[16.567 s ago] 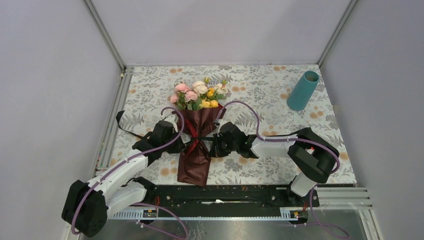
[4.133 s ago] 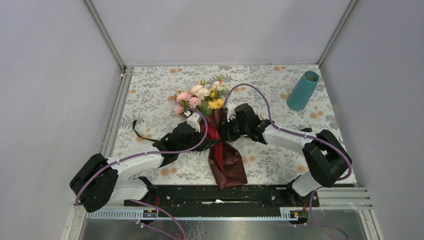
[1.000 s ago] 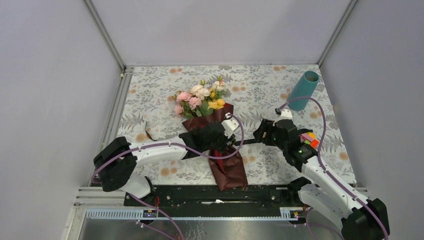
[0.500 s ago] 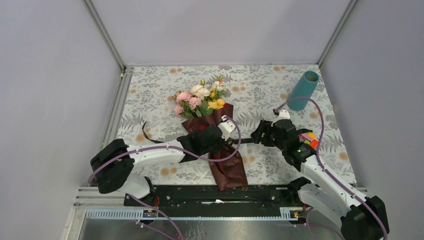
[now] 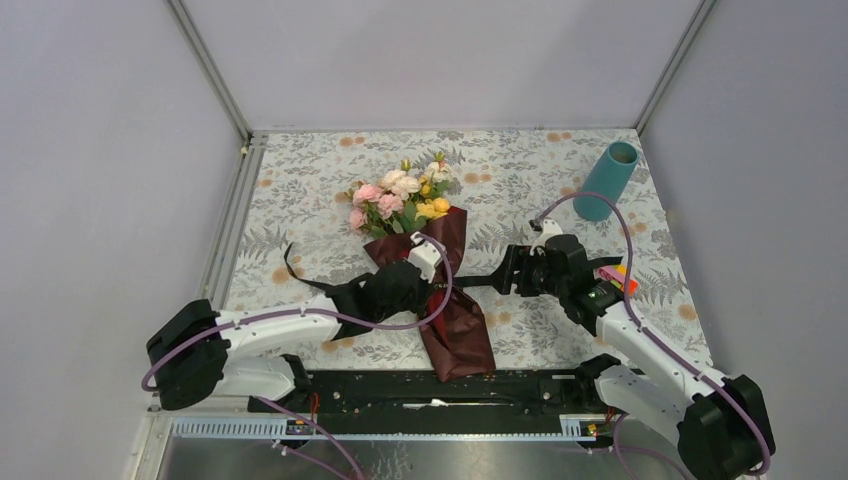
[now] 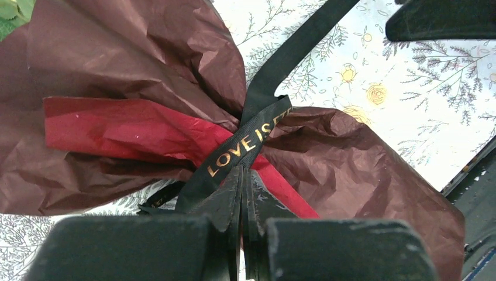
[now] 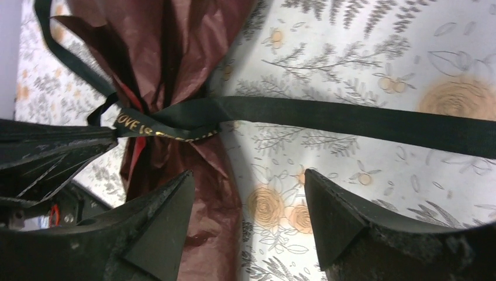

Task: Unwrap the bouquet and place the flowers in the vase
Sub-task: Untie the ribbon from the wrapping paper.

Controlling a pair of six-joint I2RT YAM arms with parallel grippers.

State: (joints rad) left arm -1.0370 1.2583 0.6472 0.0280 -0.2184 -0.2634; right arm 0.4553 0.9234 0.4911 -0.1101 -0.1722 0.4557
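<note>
Both arms are extended low over the bench (image 5: 300, 170), the left end effector (image 6: 243, 172) pressed together at the ribbon (image 7: 351, 120) knot, the right end effector (image 7: 248, 175) held apart, and the bouquet (image 5: 455, 330) is laid mid-bench, lengthwise near-to-far, blooms (image 5: 398, 195) pointed far-left.

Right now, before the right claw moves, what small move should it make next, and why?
Probably ease the right claw forward and close it on the black ribbon tail. Its jaws stand open just short of it, while the left claw is shut at the knot on the bouquet.
</note>
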